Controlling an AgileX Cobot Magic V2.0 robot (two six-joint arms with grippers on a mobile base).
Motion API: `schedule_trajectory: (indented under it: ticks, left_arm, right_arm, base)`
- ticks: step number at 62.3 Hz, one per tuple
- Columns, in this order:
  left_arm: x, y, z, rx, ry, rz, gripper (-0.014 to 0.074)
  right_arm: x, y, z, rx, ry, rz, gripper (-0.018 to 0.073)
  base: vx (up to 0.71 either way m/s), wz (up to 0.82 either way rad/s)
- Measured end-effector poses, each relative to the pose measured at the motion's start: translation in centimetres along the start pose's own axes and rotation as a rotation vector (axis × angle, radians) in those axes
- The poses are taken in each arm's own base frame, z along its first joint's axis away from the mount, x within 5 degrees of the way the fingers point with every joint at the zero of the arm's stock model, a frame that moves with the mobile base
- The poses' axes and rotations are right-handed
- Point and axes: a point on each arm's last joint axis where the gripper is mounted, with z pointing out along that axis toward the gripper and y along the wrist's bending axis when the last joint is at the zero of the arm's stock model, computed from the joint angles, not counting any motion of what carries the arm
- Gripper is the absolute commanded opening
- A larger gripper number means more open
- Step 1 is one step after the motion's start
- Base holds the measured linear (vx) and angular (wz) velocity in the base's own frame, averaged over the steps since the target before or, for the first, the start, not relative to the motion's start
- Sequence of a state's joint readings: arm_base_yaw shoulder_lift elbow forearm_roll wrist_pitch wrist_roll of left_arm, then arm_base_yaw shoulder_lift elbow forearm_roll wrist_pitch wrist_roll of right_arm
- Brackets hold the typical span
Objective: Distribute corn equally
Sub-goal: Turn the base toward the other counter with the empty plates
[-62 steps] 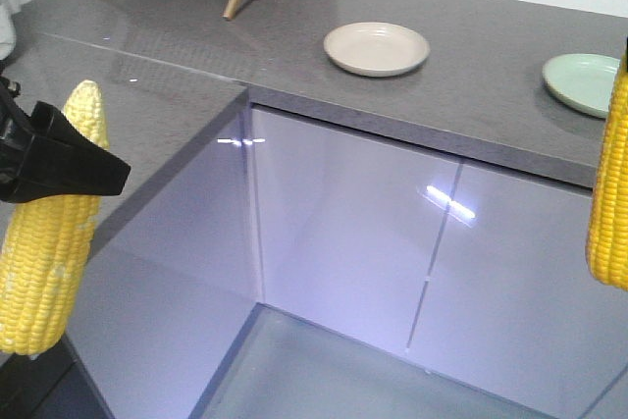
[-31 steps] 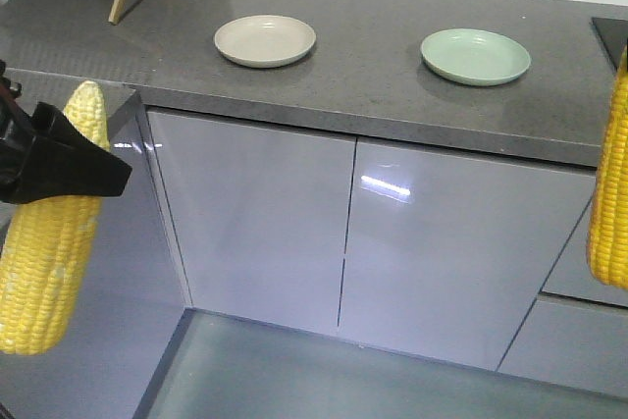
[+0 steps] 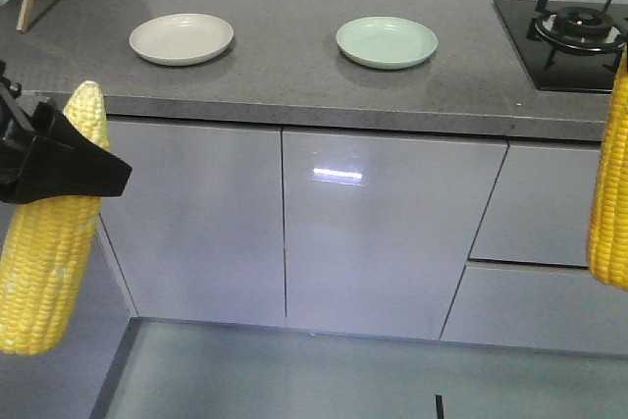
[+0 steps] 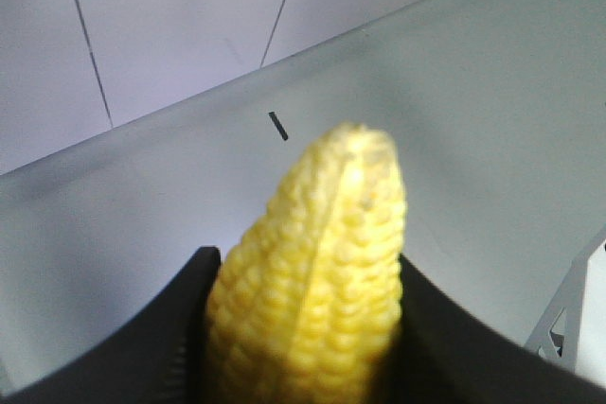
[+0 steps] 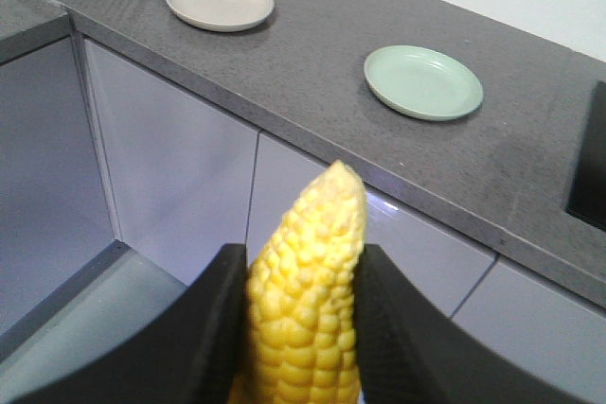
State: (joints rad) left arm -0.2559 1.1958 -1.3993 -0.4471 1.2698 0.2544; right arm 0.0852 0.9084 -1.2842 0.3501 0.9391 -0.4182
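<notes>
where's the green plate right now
In the front view the green plate sits on the grey countertop, just right of centre, between the beige plate to its left and the gas hob to its right.

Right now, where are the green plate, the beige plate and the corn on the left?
green plate (image 3: pixel 387 43): front-facing view, its bare middle.
beige plate (image 3: pixel 182 38): front-facing view, its bare middle.
left corn (image 3: pixel 44 272): front-facing view, the cob's lower half.

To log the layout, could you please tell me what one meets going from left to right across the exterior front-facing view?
left corn cob → beige plate → green plate → right corn cob
</notes>
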Motion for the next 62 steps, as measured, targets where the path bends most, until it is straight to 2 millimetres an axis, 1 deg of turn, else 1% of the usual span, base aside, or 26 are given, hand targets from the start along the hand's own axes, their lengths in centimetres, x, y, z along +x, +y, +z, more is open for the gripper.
schedule_trajectory:
  ticks: [25,62]
  left_arm:
    - [0.00,0.00,0.00,0.000,0.000,0.000,-0.0006]
    - [0.00,0.00,0.00,0.000,0.000,0.000,-0.0006]
  right_arm:
    - [0.00,0.00,0.00,0.000,0.000,0.000,-0.0004]
    - [0.00,0.00,0.00,0.000,0.000,0.000,-0.0004]
  base:
    - [-0.03,-0.16]
    - [0.01,-0.02]
